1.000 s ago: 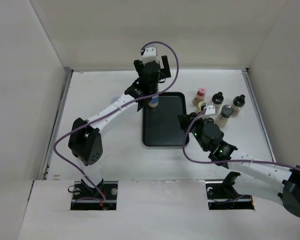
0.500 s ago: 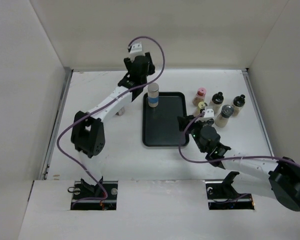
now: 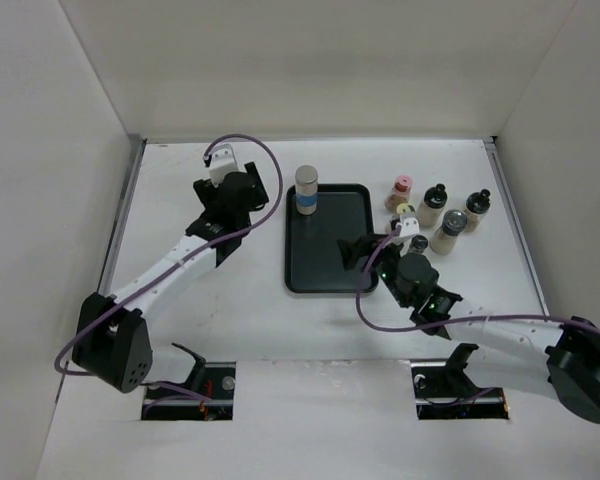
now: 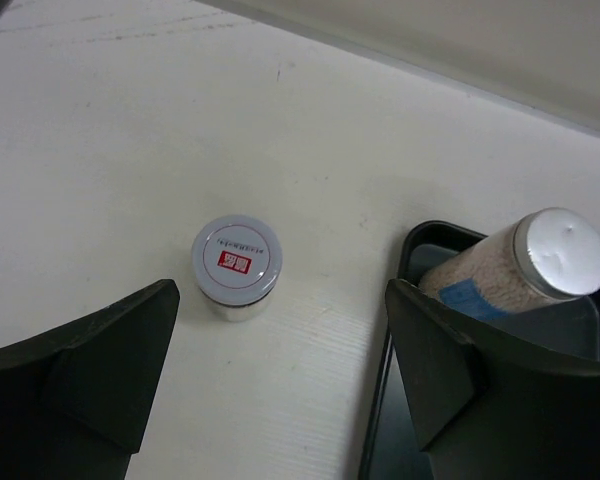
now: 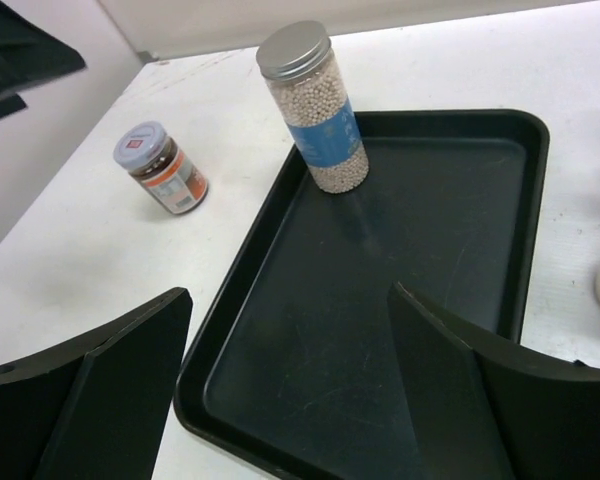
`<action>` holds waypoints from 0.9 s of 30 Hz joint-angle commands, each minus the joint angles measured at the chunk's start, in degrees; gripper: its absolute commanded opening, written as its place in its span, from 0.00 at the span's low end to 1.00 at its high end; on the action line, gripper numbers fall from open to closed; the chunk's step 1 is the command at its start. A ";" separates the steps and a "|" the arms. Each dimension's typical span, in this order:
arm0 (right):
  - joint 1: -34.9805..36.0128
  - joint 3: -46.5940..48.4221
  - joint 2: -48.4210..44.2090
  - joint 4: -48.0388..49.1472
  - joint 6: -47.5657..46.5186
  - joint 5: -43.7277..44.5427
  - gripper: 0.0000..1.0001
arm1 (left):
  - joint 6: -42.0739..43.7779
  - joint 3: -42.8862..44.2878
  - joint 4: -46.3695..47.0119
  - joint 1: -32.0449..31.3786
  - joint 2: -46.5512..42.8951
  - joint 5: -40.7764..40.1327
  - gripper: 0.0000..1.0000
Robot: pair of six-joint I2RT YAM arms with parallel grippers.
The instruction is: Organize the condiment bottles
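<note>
Enclosing white walls [image 3: 280, 70], white table [image 3: 260, 310], black tray [image 3: 325, 270] holding blue-labelled bottle [image 3: 306, 190]

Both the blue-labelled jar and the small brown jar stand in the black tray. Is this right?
No. The small brown jar stands on the table, outside the black tray; the right wrist view shows it. The blue-labelled jar is upright in the tray.

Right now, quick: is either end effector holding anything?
Left end effector: open, holding nothing.
Right end effector: open, holding nothing.
</note>
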 commanded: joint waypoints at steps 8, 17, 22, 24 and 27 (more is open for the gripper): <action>0.66 4.09 2.40 -0.99 0.60 -2.23 0.88 | -0.70 2.17 1.47 6.43 10.40 9.17 0.85; -0.31 4.35 4.68 -0.90 0.95 -3.29 0.88 | -0.44 4.90 2.87 8.10 17.53 9.00 0.81; -0.57 4.79 6.00 -0.90 1.04 -3.38 0.89 | -0.44 4.20 4.19 8.63 18.15 7.85 0.74; -0.57 4.88 6.18 -0.90 1.04 -3.56 0.89 | -0.26 4.29 4.28 8.80 18.67 7.76 0.73; -0.57 4.79 6.09 -0.90 1.04 -3.56 0.89 | 0.18 4.20 5.15 9.24 19.46 7.76 0.64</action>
